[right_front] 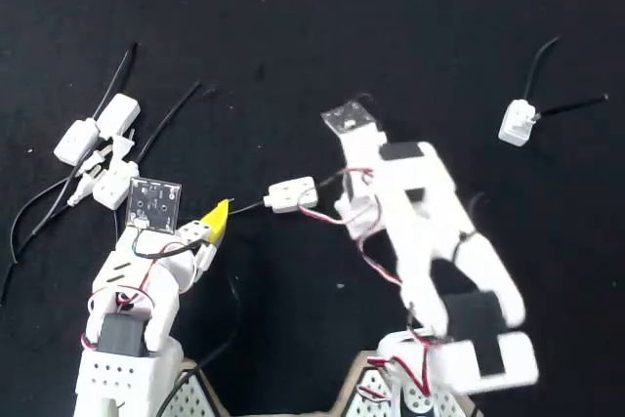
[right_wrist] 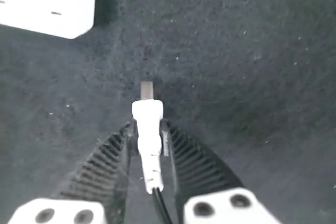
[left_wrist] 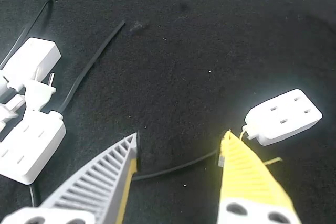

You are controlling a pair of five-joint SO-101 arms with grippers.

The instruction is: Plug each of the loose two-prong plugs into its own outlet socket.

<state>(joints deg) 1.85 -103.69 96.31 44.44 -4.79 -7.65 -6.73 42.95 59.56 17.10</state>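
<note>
Overhead camera, two close wrist cameras

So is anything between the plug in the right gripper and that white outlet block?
Nothing visible. Only bare black table lies between the plug, held in the right gripper, and the outlet block, which sits off the prongs' line.

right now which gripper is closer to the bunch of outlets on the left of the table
Left. The left gripper is open just beside the bunch of outlets; the right gripper, shut on a plug, is farther off near the table's middle.
</note>
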